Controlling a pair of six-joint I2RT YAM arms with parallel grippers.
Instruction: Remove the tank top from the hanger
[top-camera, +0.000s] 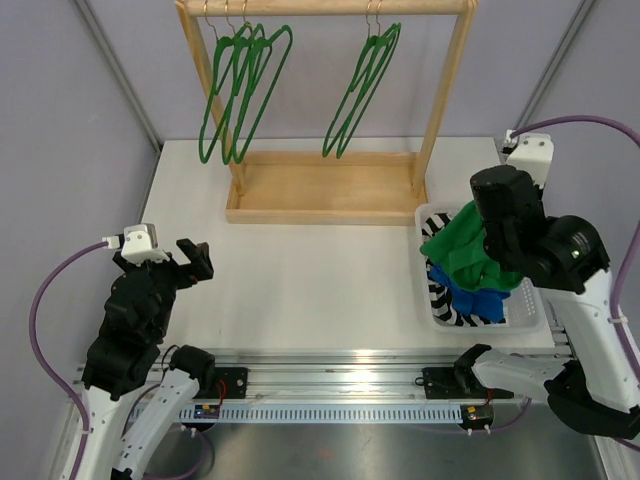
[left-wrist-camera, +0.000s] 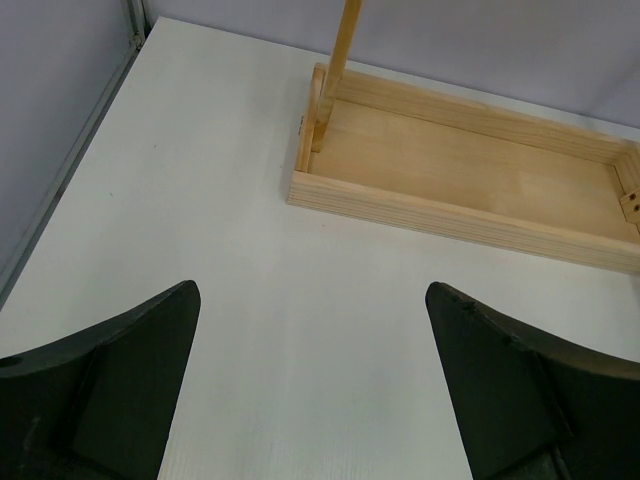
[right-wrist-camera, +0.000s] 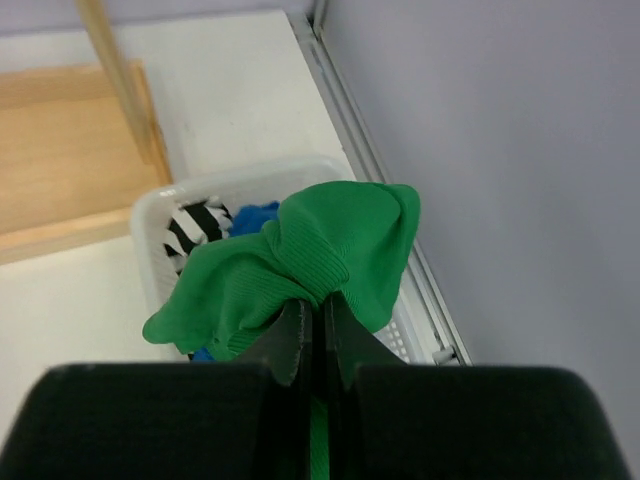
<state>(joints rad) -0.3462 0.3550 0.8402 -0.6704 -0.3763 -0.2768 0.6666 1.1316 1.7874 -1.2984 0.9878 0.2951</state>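
Observation:
The green ribbed tank top (top-camera: 462, 252) hangs bunched from my right gripper (right-wrist-camera: 319, 303), which is shut on its fabric just above the white basket (top-camera: 437, 312). In the right wrist view the tank top (right-wrist-camera: 300, 265) spreads out over the basket (right-wrist-camera: 150, 215). Several green hangers (top-camera: 245, 90) hang bare on the wooden rack (top-camera: 325, 8), with more hangers (top-camera: 360, 90) to the right. My left gripper (top-camera: 196, 260) is open and empty over the table at the near left, its dark fingers (left-wrist-camera: 120, 370) wide apart.
The basket holds a blue garment (top-camera: 480, 298) and a black-and-white striped one (top-camera: 440, 292). The rack's wooden base tray (top-camera: 325, 190) sits at the table's back middle and shows in the left wrist view (left-wrist-camera: 470, 175). A metal rail (right-wrist-camera: 380, 190) runs along the table's right edge.

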